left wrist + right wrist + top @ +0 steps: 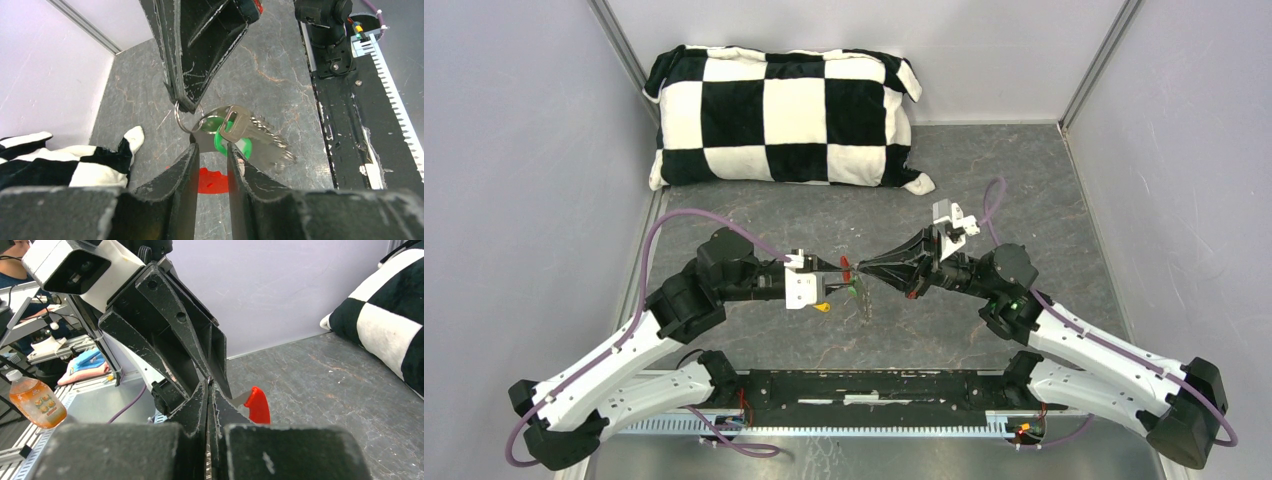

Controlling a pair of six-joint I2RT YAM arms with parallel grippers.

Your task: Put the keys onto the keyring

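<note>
**A:** From above, where do the two arms stand?

**B:** They meet over the middle of the grey stone-patterned table (1024,200). The left gripper (840,271) and the right gripper (871,268) point at each other, tip near tip. Between the tips is the red plastic head of a key. The small key with a green plastic head (852,290) hangs just under it. The small key with a yellow plastic head (823,307) is under the left gripper. Whether it hangs or lies on the table, I cannot tell. A black-and-white checkered pillow (784,118) lies at the far edge.

**A:** And the left wrist view?

**B:** The right gripper (184,102) comes down from the top, its jaws together. The thin grey metal keyring (176,117) comes out of its tip, so it is clamped on the ring. The green-headed key (220,142) hangs on that ring, with its silver blade going to the right. The left gripper (213,155) has its jaws apart with a narrow gap, and the green head sits just at the tips. I cannot tell if they touch it. Through the gap I see the red key head.

**A:** The right wrist view?

**B:** Its own fingers (197,410) are pressed together. The ring is hidden there. The red key head is just beside them, to the right. An orange drink bottle (37,402) stands beyond the table.
</note>
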